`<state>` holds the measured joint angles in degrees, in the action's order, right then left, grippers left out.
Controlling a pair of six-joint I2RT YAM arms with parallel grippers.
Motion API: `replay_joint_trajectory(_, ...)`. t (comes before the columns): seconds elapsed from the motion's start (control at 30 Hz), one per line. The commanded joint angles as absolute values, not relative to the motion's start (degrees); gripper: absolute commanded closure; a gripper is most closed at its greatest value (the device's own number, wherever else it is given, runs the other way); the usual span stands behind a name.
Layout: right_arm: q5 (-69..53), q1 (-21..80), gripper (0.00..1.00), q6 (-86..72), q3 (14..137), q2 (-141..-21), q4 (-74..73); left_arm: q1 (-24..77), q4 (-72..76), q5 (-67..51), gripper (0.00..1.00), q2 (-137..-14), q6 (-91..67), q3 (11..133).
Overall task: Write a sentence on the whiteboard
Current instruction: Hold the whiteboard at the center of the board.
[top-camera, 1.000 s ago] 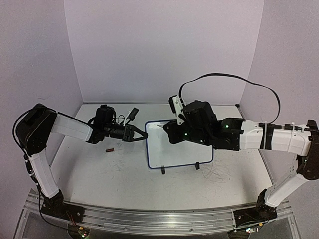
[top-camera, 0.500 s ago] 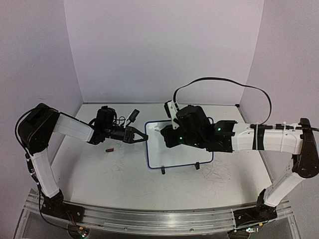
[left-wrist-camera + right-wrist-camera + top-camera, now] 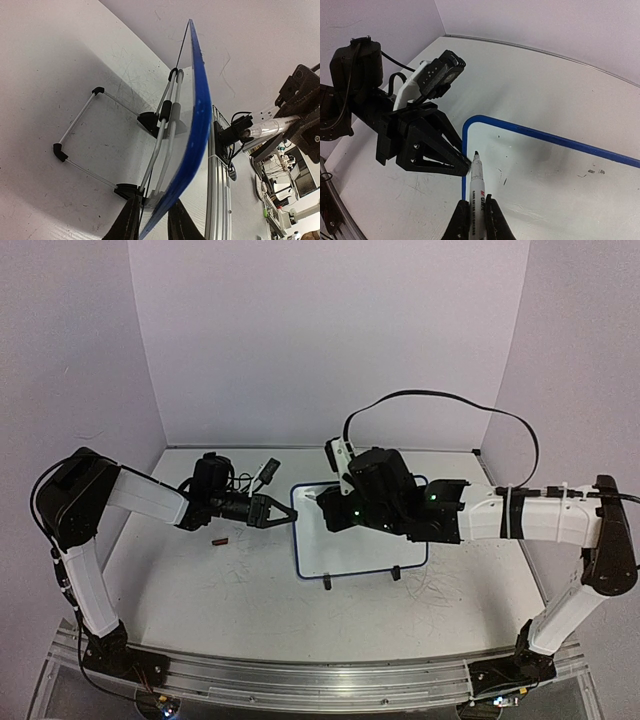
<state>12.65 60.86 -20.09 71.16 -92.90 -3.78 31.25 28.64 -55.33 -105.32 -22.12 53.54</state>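
Both hands working at the whiteboard's left edge.
My left hand (image 3: 283, 516) is part open around the blue frame of the whiteboard (image 3: 365, 550), which stands propped on the tabletop (image 3: 230, 590) straight ahead of its fingers. My right hand (image 3: 476, 216) is closed tight around a marker (image 3: 478, 185). The marker's tip points at the board's corner just beside the left fingertips, and I cannot tell whether it touches.

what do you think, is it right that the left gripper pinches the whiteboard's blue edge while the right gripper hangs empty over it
Not quite: the right gripper is not empty, it is shut on a marker, as the right wrist view shows. The left gripper has its fingers around the blue edge of the whiteboard but does not pinch it yet.
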Motion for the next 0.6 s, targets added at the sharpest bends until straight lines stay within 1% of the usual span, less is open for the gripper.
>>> replay_joint_trajectory(0.0,13.63,61.24,1.00,-20.94,73.73,-93.77,-2.02,31.74,31.51,-56.21,0.80,-105.47,-20.38,53.75)
replay_joint_trajectory(0.13,13.67,61.23,1.00,-21.20,73.56,-93.70,-2.02,31.90,31.62,-55.99,0.83,-105.57,-20.20,53.72)
replay_joint_trajectory(0.33,14.03,61.22,1.00,-21.50,73.56,-94.01,-2.00,31.95,31.60,-55.45,0.93,-105.64,-19.60,53.24)
replay_joint_trajectory(0.57,14.51,61.18,1.00,-21.63,73.68,-94.47,-1.99,31.99,31.62,-55.11,0.98,-105.64,-18.61,52.53)
